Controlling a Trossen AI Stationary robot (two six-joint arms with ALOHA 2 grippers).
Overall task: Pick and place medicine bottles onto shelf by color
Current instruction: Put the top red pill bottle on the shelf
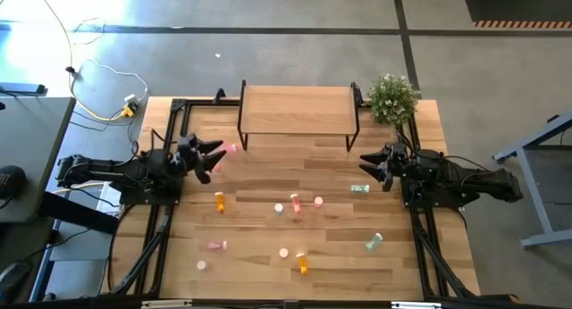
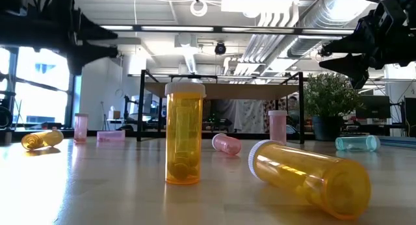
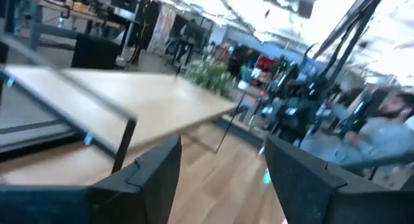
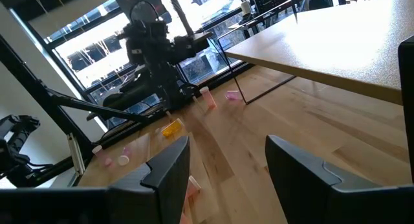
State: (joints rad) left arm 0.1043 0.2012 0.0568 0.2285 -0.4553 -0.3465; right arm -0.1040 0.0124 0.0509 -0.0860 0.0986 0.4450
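A translucent pink bottle lies on the table just beyond the empty left gripper, beside the shelf's thin black legs.

An open lab or workshop: exposed ceiling ducts, concrete floor, monitors.

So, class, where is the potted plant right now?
In the high view, the potted plant stands at the table's far right corner, beside the shelf's right end.
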